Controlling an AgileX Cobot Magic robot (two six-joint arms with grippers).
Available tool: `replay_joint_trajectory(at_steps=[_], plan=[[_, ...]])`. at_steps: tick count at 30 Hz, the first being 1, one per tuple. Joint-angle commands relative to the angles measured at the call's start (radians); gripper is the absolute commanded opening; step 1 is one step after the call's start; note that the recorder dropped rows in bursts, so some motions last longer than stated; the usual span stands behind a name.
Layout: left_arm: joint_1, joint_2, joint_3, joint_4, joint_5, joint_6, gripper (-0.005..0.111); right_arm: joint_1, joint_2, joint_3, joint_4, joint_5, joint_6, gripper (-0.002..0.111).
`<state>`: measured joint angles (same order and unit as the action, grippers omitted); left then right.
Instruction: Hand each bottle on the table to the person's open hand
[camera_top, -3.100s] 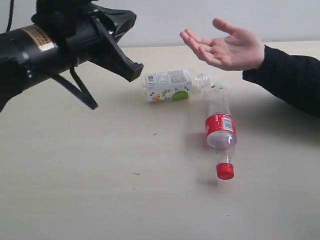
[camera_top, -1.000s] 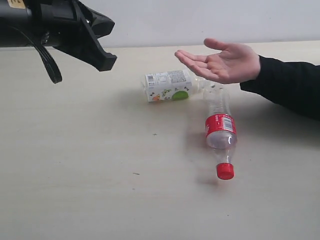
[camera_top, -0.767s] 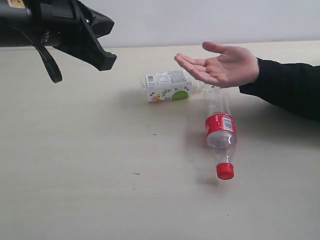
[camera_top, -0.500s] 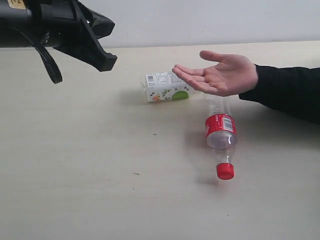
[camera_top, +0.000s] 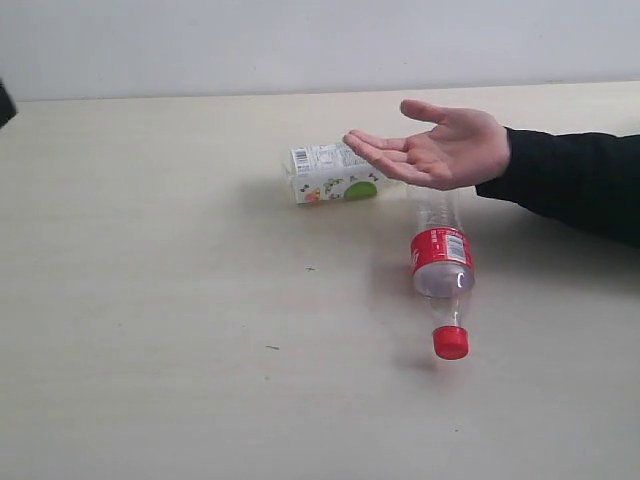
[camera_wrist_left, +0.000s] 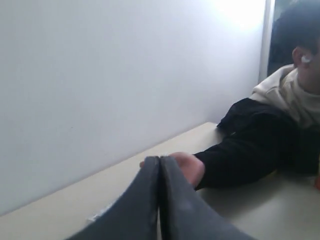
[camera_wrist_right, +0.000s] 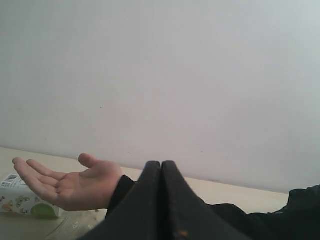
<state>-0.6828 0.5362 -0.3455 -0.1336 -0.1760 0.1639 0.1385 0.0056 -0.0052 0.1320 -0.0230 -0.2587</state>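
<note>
Two bottles lie on their sides on the table. One is a squarish, white-labelled bottle with no cap. The other is clear with a red label and a red cap. The person's open hand hovers palm up just above where they meet, on a black sleeve. Neither gripper shows in the exterior view. My left gripper is shut and empty, with the hand beyond its tips. My right gripper is also shut and empty, raised beside the hand and the white-labelled bottle.
The person's black-sleeved arm reaches in across the table's right side. The person's torso and head sit at that end. A plain white wall backs the table. A dark sliver touches the exterior view's left edge.
My left arm has pulled back to the left and out of the exterior view. The person's hand has sunk slightly and shifted left over the bottles. The bottles have not moved.
</note>
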Motion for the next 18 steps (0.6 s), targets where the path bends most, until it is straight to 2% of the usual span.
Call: replay_joint_trajectory(at_steps=[1, 5, 9, 18], plan=[[-0.040, -0.183, 0.093, -0.012, 0.065, -0.097, 0.000, 0.001, -0.006, 0.005, 0.000, -0.005, -0.001, 0.000], [-0.040, -0.278, 0.210, -0.014, 0.058, -0.145, 0.000, 0.001, -0.006, 0.005, 0.000, -0.005, -0.001, 0.000], [-0.040, -0.335, 0.346, -0.013, -0.148, -0.145, 0.000, 0.001, -0.006, 0.005, 0.000, -0.005, -0.001, 0.000], [-0.038, -0.361, 0.346, -0.024, -0.081, -0.143, 0.000, 0.001, -0.006, 0.005, 0.000, -0.005, -0.001, 0.000]])
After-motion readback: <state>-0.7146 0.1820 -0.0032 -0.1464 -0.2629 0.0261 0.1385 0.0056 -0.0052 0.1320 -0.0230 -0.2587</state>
